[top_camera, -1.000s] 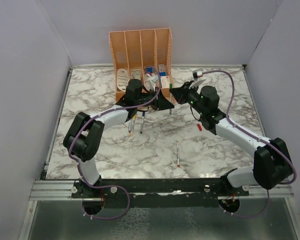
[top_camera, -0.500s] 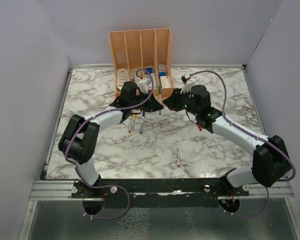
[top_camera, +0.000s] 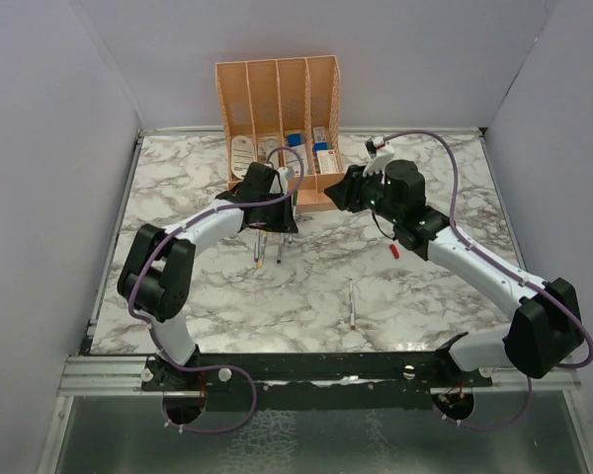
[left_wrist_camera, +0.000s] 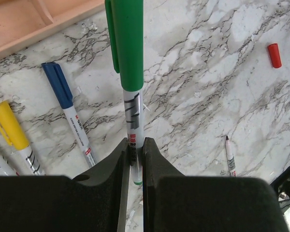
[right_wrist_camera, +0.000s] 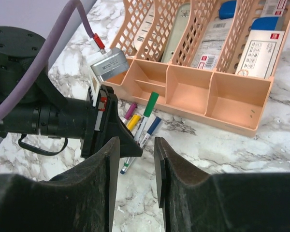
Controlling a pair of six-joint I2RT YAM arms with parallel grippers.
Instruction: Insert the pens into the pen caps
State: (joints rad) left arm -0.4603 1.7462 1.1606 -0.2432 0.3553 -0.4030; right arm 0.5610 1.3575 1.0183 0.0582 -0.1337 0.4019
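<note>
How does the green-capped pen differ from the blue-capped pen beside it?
The green-capped pen is gripped by the left end effector, while the blue-capped pen lies loose on the marble table. The first has a green cap, the second a dark blue one. Both are capped and have pale barrels with black print.

Green-capped pen (left_wrist_camera: 130,92) held aloft; blue-capped pen (left_wrist_camera: 70,113), yellow-capped pen (left_wrist_camera: 17,140) lie below; red cap (left_wrist_camera: 274,54) apart
</note>
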